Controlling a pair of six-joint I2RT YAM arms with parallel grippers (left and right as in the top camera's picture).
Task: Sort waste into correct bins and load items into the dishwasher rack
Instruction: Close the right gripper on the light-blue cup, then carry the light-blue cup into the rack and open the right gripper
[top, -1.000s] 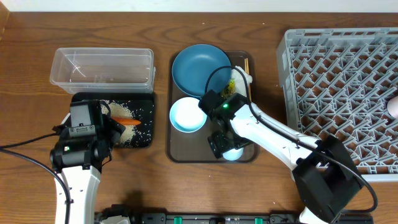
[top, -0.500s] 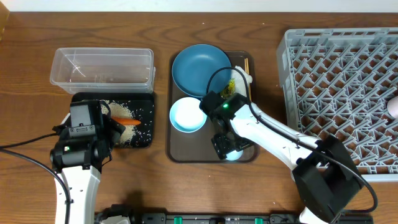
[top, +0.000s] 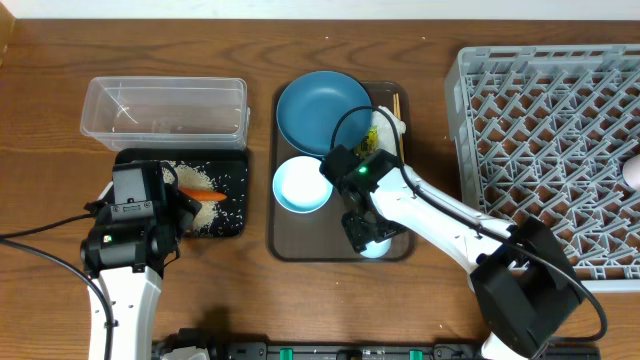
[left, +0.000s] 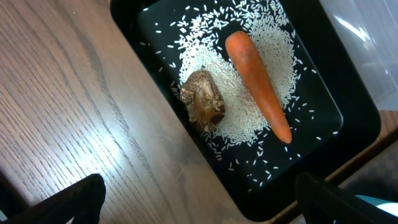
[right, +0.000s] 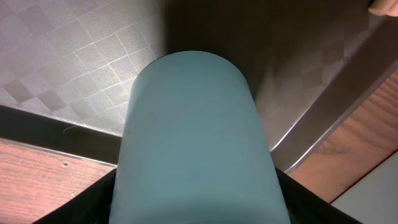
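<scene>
A pale blue cup (right: 196, 137) lies on the brown serving tray (right: 62, 62), and my right gripper (right: 199, 211) is closing on it, a dark finger at each side. From above, the right gripper (top: 365, 232) covers most of the cup (top: 376, 248). My left gripper (left: 199, 199) hangs open and empty over the table by the black tray (left: 348, 118). That tray holds an orange carrot (left: 258, 87), a brown lump (left: 203, 99) and loose rice (left: 249, 37). The blue plate (top: 322, 108) and white bowl (top: 302, 185) sit on the serving tray.
The clear tub (top: 165, 108) stands behind the black tray (top: 230, 165). The grey rack (top: 550, 150) fills the right side, with a pale cup (top: 632, 170) at its right edge. Chopsticks (top: 398, 108) and a green-yellow wrapper (top: 375, 132) lie by the plate.
The right gripper's jaws have drawn in around the pale cup on the serving tray. The left arm has not moved.
</scene>
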